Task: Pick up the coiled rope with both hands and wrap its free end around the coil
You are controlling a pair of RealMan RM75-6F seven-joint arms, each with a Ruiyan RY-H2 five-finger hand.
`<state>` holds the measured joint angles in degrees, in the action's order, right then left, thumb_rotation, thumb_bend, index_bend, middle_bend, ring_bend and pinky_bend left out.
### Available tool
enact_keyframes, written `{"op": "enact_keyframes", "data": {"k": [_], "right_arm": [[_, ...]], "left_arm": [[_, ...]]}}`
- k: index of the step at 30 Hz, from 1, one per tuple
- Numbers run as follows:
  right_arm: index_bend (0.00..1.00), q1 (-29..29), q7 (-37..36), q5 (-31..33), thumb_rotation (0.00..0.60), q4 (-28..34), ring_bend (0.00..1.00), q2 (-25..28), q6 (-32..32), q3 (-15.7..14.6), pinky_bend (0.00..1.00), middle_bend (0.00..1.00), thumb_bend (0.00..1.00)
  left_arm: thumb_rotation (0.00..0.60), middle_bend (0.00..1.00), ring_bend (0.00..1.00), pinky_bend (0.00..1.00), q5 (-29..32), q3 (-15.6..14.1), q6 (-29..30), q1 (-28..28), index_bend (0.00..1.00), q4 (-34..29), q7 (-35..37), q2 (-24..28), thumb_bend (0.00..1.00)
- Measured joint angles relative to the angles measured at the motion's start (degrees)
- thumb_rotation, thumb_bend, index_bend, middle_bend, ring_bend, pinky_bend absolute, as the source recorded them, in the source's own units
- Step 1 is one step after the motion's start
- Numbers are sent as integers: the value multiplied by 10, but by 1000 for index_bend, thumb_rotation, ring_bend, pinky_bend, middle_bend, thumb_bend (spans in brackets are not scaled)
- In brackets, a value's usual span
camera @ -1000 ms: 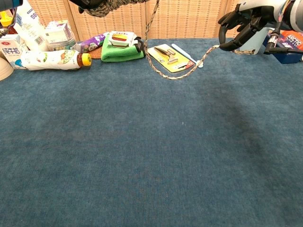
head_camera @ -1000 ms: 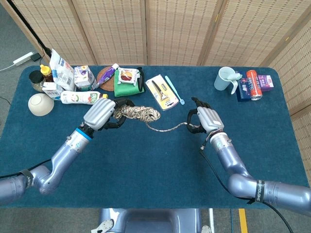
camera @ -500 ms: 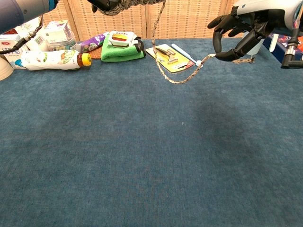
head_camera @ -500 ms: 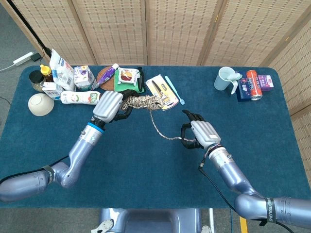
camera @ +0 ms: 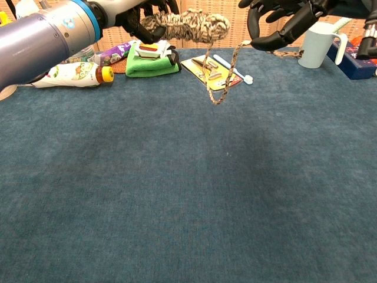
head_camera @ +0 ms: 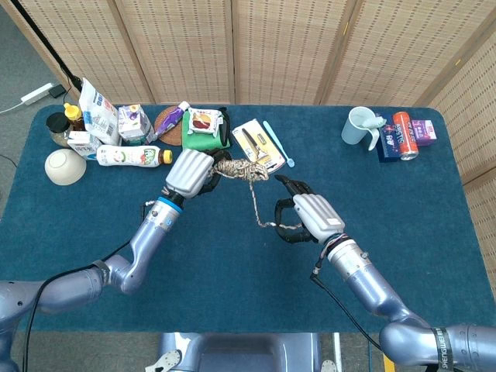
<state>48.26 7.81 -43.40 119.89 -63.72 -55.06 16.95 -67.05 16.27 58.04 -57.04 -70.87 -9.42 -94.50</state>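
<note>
You are in the wrapping step now. Your left hand [head_camera: 190, 172] holds the coiled rope [head_camera: 242, 170] by one end, fingers closed on it, and the coil is lifted off the surface [head_camera: 232, 271], hanging in the air just in front of the green cloth [head_camera: 203, 132]. In the chest view the coil [camera: 185, 25] lies nearly level, above the cloth. Your right hand [head_camera: 306, 218] pinches the free end [head_camera: 260, 203] between its dark fingers [camera: 277, 38]; the other fingers are held apart, clear of the rope. The strand drops from the coil's far end, makes a hanging loop, and climbs to the right hand.

For the next move, I judge you need to carry the free end across the coil and round its middle, so the right hand must pass close beside the coil without losing the pinch. The left hand should keep the coil level and steady. The slack loop may catch on the yellow card [head_camera: 258, 145] behind it, so keep it raised.

Compared with one second ago, both hands are nearer to each other. The left hand has moved from near the white bottle [head_camera: 132, 156] toward the green cloth, and the right hand has come closer to the coil. The strand, which then ran long and nearly flat between the hands, now hangs short and steep.
</note>
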Motion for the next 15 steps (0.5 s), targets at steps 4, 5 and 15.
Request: {"op": "enact_keyframes", "data": {"k": [4,5,15], "right_arm": [[691,12,2,5,600,1,0,1,0,11,0,0,512],[692,14,2,8,600,2,0,1,0,13,0,0,512],[691,46,1,70,600,24,0,15,-1,49,0,0,513]], "left_arm": [[600,447,540,650,-28,-19,-4,-4,551,32,-4,-16,643],[600,447,540,650,-34,-23,-4,-4,552,38,-4,-19,643],[600,447,537,650,-51,-32,-20,-11,552,96,2,-63,644]]}}
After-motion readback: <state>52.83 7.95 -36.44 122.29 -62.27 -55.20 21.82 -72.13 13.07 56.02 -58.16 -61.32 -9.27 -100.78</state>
